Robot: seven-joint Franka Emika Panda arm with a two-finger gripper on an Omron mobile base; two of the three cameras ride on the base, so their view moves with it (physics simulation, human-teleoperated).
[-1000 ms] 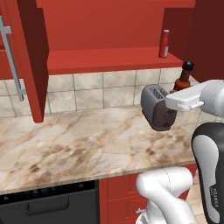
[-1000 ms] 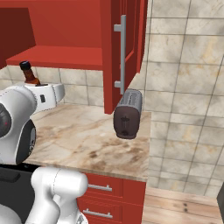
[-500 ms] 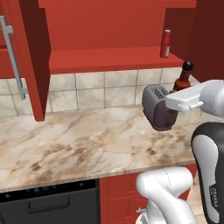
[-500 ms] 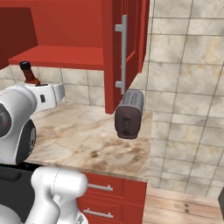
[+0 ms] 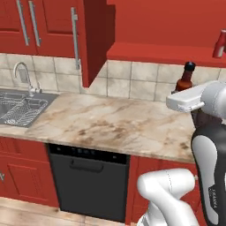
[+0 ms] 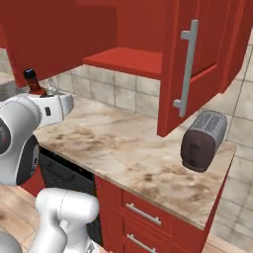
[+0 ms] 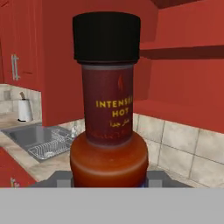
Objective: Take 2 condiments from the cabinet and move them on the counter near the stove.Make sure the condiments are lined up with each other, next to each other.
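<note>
Gripper (image 7: 109, 186) was clamped on the brown bottle (image 7: 108, 105), held upright above the counter (image 5: 110, 123), clear of the cabinet (image 5: 145, 26). Red bottle (image 5: 219, 43) stood on the cabinet shelf. Toaster (image 6: 203, 140) sat at the counter's right end.

A kitchen: sink (image 5: 20, 106), marble counter (image 5: 110, 126), red cabinets (image 5: 44, 22).

Hidden behind the white hand: lower half of the dark brown bottle (image 5: 185, 78) and gripper fingers; cut by the frame edge: red bottle (image 5: 220, 44), sink (image 5: 20, 107); label's last letters cropped.
</note>
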